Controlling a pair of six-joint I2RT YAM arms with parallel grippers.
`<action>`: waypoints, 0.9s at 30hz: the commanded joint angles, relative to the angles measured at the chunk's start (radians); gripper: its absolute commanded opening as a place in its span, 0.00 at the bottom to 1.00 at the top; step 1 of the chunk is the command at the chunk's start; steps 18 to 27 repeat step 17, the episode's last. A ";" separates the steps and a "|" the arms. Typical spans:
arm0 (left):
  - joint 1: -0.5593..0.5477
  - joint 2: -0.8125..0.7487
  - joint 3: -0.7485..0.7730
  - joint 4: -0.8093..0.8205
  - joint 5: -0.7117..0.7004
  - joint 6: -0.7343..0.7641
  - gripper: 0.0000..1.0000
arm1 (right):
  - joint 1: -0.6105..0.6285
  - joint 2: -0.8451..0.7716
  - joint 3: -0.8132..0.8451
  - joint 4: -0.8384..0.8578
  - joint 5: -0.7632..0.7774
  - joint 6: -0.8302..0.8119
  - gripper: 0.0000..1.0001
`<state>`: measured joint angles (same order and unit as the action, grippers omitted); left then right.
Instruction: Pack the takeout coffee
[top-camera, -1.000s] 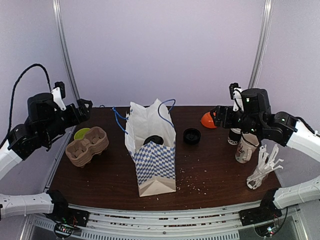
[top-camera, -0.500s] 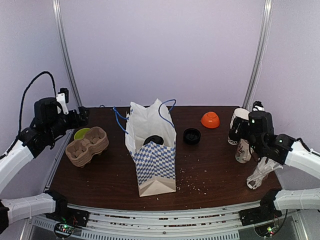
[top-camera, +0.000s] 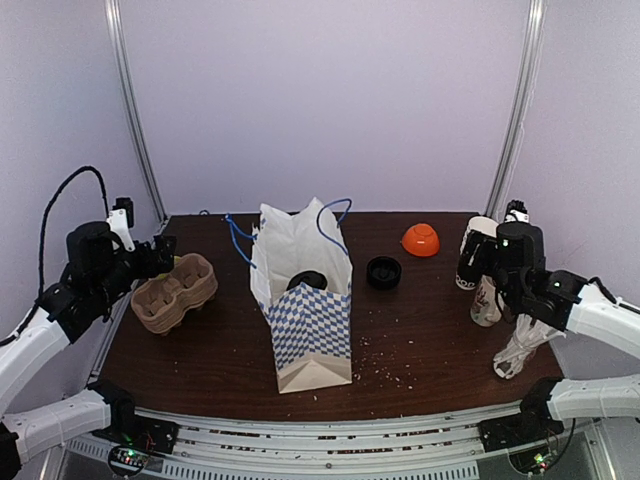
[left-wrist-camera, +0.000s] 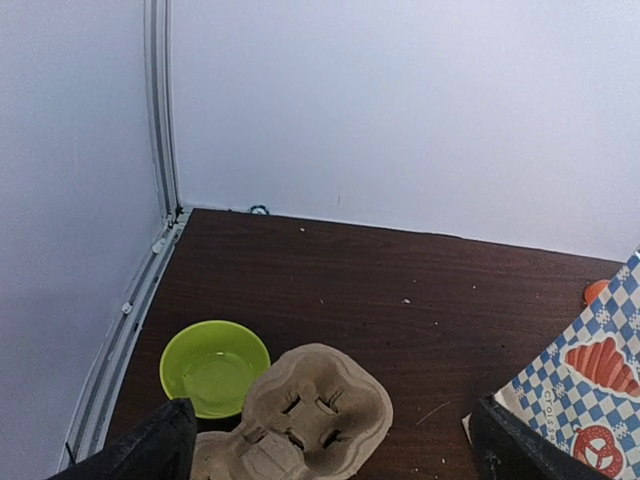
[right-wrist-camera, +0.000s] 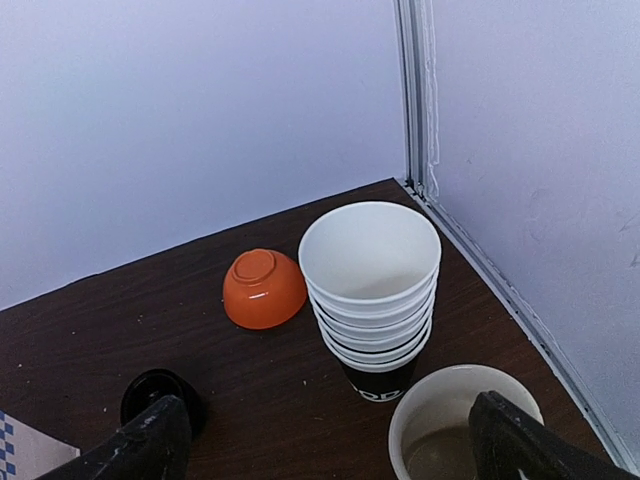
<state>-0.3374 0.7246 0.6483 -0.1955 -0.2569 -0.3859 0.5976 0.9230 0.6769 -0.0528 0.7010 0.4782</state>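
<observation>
Both grippers spread and empty: left gripper (left-wrist-camera: 332, 425) held by cup carrier (left-wrist-camera: 310, 395), right gripper (right-wrist-camera: 330, 425) near cup stack (right-wrist-camera: 372, 270); coffee (top-camera: 308, 281) seen as black lid inside paper bag (top-camera: 312, 335); packing judged done; next, only parking of arms clear of bag required.

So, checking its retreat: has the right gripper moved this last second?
Yes. The right gripper went rightward, from the orange bowl to the stack of paper cups.

Takeout coffee (top-camera: 308, 281): only black lid shows, body hidden inside paper bag (top-camera: 312, 335). My right wrist view: mug (right-wrist-camera: 465, 430) cut off at 5 o'clock. My left: cup carrier (left-wrist-camera: 300, 415) clipped at 6 o'clock.
</observation>
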 joint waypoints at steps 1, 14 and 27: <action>0.001 -0.004 -0.004 0.083 -0.057 0.025 0.98 | -0.003 0.026 0.001 0.000 0.072 -0.007 1.00; 0.001 0.104 -0.024 0.130 -0.035 -0.008 0.98 | -0.004 -0.133 -0.203 0.235 -0.005 -0.103 0.95; 0.001 0.085 -0.031 0.142 -0.045 -0.007 0.98 | -0.004 -0.139 -0.203 0.234 -0.013 -0.104 0.96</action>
